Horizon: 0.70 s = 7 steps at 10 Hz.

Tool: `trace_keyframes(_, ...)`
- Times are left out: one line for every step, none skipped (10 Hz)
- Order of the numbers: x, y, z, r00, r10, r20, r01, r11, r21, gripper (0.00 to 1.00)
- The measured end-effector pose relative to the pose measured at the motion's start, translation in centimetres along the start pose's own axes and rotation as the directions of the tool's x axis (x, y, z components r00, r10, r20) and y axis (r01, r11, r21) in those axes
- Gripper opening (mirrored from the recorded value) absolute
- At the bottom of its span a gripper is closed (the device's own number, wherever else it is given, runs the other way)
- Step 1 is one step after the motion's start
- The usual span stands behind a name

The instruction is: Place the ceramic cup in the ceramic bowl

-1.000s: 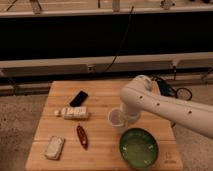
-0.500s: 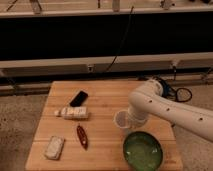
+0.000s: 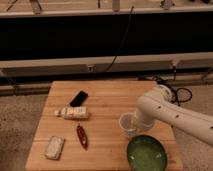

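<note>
The ceramic cup (image 3: 126, 123), small and whitish, is just above the wooden table (image 3: 107, 95) right of its middle. My white arm reaches in from the right, and its gripper (image 3: 135, 123) is at the cup's right side, shut on the cup and largely hidden behind the arm's end. The ceramic bowl (image 3: 146, 153), wide, glossy green and holding nothing, sits at the table's front right corner, just below and right of the cup. Cup and bowl touch.
A black phone (image 3: 78, 98) lies left of centre, with a white bottle (image 3: 74, 113) on its side below it. A red pepper-like item (image 3: 81, 136) and a white rectangular box (image 3: 54, 147) are at the front left. Cables (image 3: 175, 92) trail off the right edge.
The arm has swung to the right and a little toward the front, carrying the cup with it and pushing the bowl along. The rest of the items have stayed put.
</note>
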Motion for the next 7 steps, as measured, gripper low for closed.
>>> trace_keyframes(-0.1, -0.2, -1.4, 1.0, 0.003, -0.01, -0.003, 1.0, 0.012, 0.0)
trace_keyframes(-0.3, 0.0, -2.9, 1.0, 0.002, -0.011, -0.002, 1.0, 0.019, 0.0)
trace_keyframes(-0.5, -0.1, -4.2, 1.0, 0.002, -0.015, -0.002, 1.0, 0.03, 0.0)
trace_keyframes(-0.8, 0.3, -6.0, 1.0, 0.006, -0.02, -0.005, 0.999, 0.034, 0.0)
trace_keyframes(-1.0, 0.6, -7.1, 1.0, 0.01, -0.024, -0.009, 0.999, 0.04, 0.0)
trace_keyframes(-1.1, 1.0, -7.5, 1.0, 0.015, -0.025, -0.014, 0.999, 0.037, 0.0)
trace_keyframes(-1.3, 2.3, -7.8, 0.999, 0.036, -0.022, -0.035, 0.999, 0.033, 0.0)
